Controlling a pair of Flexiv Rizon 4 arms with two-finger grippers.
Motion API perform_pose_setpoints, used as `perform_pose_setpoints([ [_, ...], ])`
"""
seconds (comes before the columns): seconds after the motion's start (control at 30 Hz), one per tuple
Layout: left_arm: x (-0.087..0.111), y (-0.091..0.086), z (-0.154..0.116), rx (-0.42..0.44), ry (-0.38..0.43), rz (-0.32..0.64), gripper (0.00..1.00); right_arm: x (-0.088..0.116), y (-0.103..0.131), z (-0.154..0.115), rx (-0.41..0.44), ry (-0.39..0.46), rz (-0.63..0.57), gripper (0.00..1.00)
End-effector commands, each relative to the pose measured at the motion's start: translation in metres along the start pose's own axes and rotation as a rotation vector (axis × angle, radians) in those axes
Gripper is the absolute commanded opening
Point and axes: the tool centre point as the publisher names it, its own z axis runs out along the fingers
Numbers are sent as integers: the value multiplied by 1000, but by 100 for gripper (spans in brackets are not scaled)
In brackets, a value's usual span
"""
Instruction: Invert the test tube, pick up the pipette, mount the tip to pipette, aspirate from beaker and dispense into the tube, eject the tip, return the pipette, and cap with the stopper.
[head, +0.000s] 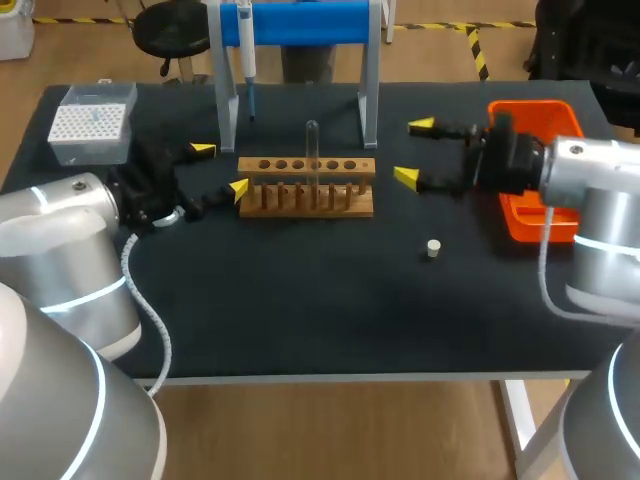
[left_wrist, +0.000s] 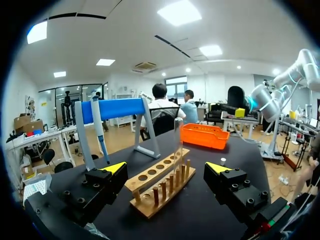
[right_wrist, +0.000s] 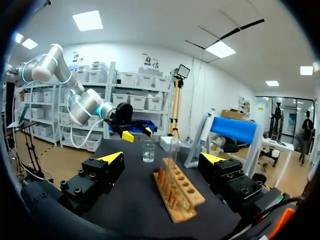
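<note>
The black table (head: 300, 320) carries a blue pipette stand (head: 300, 22) at the middle of its far edge, an orange tray (head: 528, 222) at its right edge and a tip box (head: 92, 122) in its far left corner. The wooden rack (head: 306, 187) sits mid-table. The left gripper (head: 220, 169) at its left end and the right gripper (head: 413, 150) off its right end both gape, holding nothing. The pipette (head: 246, 50) hangs on the stand's left side. The test tube (head: 312, 150) stands upright near the rack's middle. A beaker (right_wrist: 148, 151) stands near the left gripper, and the stopper (head: 433, 248) lies toward the right, nearer the front edge than the rack.
</note>
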Motion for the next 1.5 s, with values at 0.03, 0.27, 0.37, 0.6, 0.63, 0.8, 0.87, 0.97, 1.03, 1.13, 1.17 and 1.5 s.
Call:
perform_pose_setpoints([
  [0.03, 1, 1, 0, 8, -4, 1, 100, -22, -3, 19, -34, 158, -2, 100],
  [0.27, 1, 1, 0, 8, -4, 1, 100, -28, -4, 46, -54, 278, 3, 100],
  [0.37, 1, 1, 0, 8, -4, 1, 100, -29, -5, 54, -50, 322, -1, 100],
  [0.6, 1, 1, 0, 8, -4, 1, 100, -40, -13, 76, -37, 354, 9, 100],
  [0.63, 1, 1, 0, 8, -4, 1, 100, -40, -13, 78, -37, 356, 9, 100],
  [0.8, 1, 1, 0, 8, -4, 1, 100, -42, -19, 92, -31, 365, 20, 100],
  [0.87, 1, 1, 0, 8, -4, 1, 100, -41, -22, 96, -30, 366, 24, 100],
  [0.97, 1, 1, 0, 8, -4, 1, 100, -38, -27, 103, -25, 370, 32, 100],
  [1.03, 1, 1, 0, 8, -4, 1, 100, -37, -31, 107, -21, 372, 35, 100],
  [1.13, 1, 1, 0, 8, -4, 1, 100, -37, -33, 111, -19, 372, 41, 100],
  [1.17, 1, 1, 0, 8, -4, 1, 100, -36, -34, 112, -19, 372, 44, 100],
  [1.5, 1, 1, 0, 8, -4, 1, 100, -34, -43, 129, -25, 379, 72, 100],
])
